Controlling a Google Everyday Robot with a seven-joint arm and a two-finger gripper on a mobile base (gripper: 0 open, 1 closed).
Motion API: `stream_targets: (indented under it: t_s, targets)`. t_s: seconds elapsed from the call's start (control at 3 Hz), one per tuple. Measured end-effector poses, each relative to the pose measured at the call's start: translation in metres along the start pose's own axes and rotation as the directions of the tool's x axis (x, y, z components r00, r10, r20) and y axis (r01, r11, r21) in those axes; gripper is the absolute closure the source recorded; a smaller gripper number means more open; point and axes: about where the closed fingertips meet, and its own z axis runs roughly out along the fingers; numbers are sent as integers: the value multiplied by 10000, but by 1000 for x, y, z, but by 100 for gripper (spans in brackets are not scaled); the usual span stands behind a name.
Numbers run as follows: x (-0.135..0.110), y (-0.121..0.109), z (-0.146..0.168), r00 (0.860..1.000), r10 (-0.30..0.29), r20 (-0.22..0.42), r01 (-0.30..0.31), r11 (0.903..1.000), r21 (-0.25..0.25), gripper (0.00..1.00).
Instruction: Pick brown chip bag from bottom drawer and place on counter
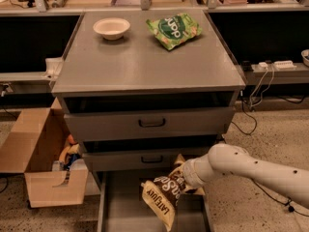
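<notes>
So, the crinkly dark brown and tan chip bag with white lettering point(161, 197) is found tilted over the right side of the wide, shallow grey metal bottom drawer point(126, 211). Its top end is tucked against the two-finger gripper point(186, 177) at the tip of the white arm reaching in from the right. The gripper is actually clamped on the bag, though that end is buried in crumpled foil.

The step in hand is judged to be the lift-out. It's probably best done by drawing the bag forward first, out from under the lower grey drawer front with the black handle point(151, 159), which it sits just in front of. Only then should it be raised, slowly, because crinkly foil is likely to slip or swing. For the drop, the bare front half of the broad flat grey counter top point(145, 66) looks safest, well apart from the green chip bag point(174, 29) and the small white bowl point(111, 27) at the back.

Hard to make out:
- Whether the bag's bottom corner is touching the drawer floor.
- The drawer's front edge, which is cut off at the bottom.
- The rest of the arm, which is cut off at the right.
</notes>
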Motion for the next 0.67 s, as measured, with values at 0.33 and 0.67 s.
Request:
stream_targets:
  t_s: [0.33,0.67]
  targets:
    - [-22,-19,-11,9986,-480,-220,485,9986,217,100]
    - [-108,-63,-44,9653,-2495,-767,2563,9616,982,100]
